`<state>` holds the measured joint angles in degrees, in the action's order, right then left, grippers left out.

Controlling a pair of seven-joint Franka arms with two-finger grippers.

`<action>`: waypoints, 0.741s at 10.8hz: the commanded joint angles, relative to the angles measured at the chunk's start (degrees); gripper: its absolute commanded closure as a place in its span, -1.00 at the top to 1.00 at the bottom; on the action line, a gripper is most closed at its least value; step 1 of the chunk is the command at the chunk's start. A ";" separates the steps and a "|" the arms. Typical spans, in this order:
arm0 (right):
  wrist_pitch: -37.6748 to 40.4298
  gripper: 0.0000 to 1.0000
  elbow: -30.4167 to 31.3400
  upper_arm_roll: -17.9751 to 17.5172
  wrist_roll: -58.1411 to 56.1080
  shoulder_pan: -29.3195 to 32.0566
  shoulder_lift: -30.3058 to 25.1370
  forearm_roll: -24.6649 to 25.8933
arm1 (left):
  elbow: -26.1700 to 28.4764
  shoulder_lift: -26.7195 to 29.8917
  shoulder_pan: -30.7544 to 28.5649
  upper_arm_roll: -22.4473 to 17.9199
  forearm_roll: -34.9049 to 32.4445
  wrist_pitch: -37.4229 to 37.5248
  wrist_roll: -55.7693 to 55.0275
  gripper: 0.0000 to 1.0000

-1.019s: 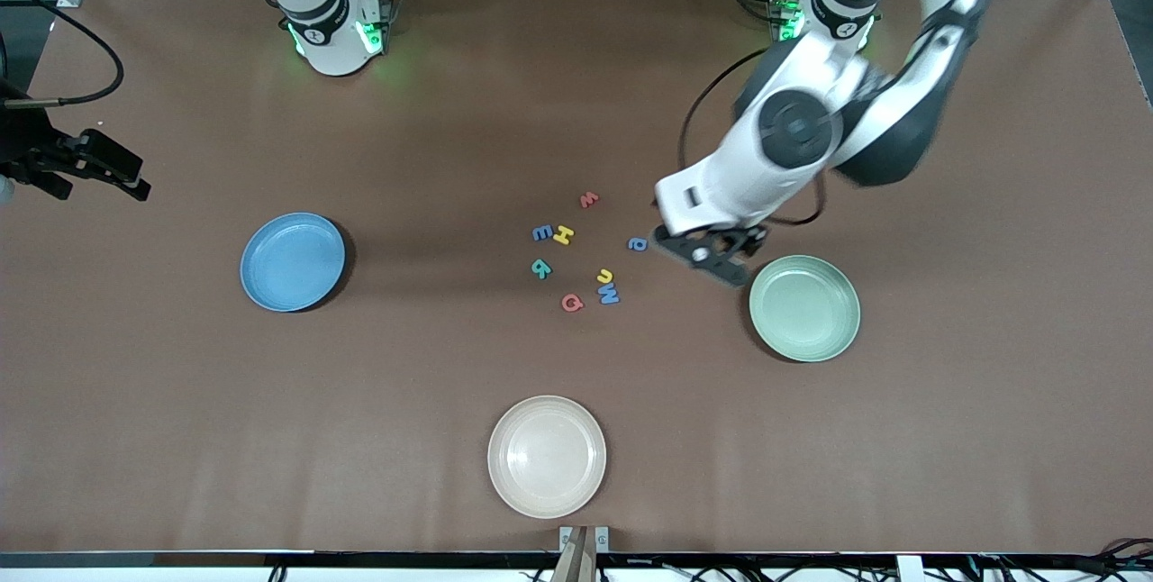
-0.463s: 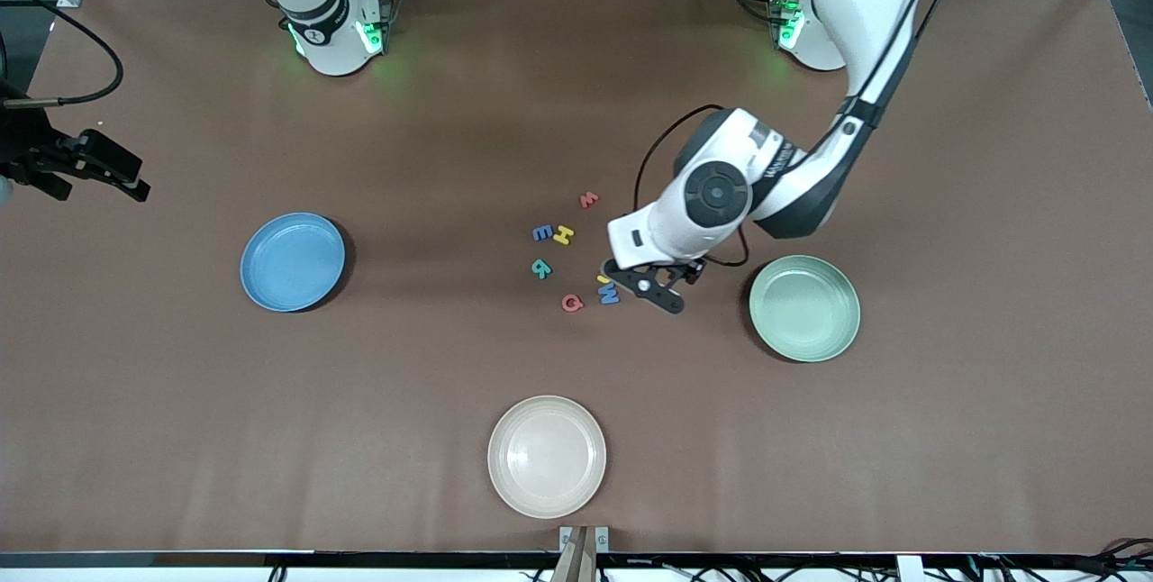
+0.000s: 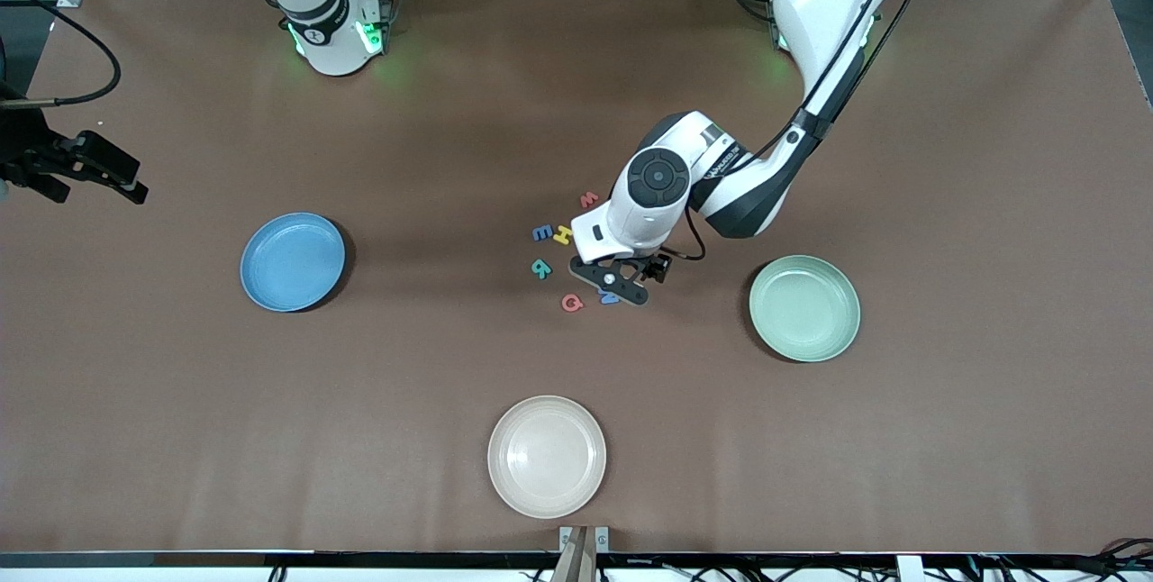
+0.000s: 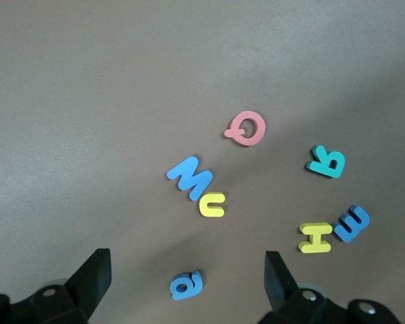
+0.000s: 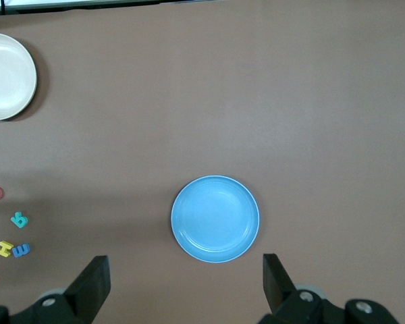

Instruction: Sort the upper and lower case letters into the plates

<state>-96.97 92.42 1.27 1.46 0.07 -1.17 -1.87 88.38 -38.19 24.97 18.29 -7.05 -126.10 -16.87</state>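
Left gripper (image 3: pixel 610 283), wide open & empty, has swung from mint-green round plate (image 3: pixel 804 307) to over small foam letters (image 4: pixel 197 183); right gripper (image 5: pixel 182 287) waits open, empty.

Foam letters (image 4: pixel 216 202) clustered between blue plate (image 3: pixel 293 261), green plate (image 3: pixel 804 307)

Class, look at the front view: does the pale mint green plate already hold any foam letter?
No, the round pale mint green plate holds nothing.
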 commanded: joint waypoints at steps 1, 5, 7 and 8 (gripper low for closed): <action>-0.67 1.00 0.84 -0.66 -0.14 0.98 -0.50 -1.47 | -1.11 -1.36 2.62 -0.19 -1.65 -0.46 -9.54 1.00; -0.76 1.00 0.31 -0.57 -0.14 0.37 0.03 -2.00 | -1.19 -6.36 8.59 -0.98 -2.18 -8.53 -26.69 1.00; -0.76 1.00 0.22 -0.57 -0.23 0.63 0.20 -2.00 | -0.41 -5.85 8.69 -0.89 -2.18 -7.94 -33.89 1.00; -0.76 1.00 0.05 -0.57 -0.32 0.55 0.20 -1.82 | 0.03 -6.02 8.69 -0.89 -1.92 -6.98 -36.80 1.00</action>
<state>-97.41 92.57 1.09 1.45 0.02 -0.90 -2.53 88.45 -44.41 33.78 17.76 -7.60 -134.15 -48.95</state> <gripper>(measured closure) 0.000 0.000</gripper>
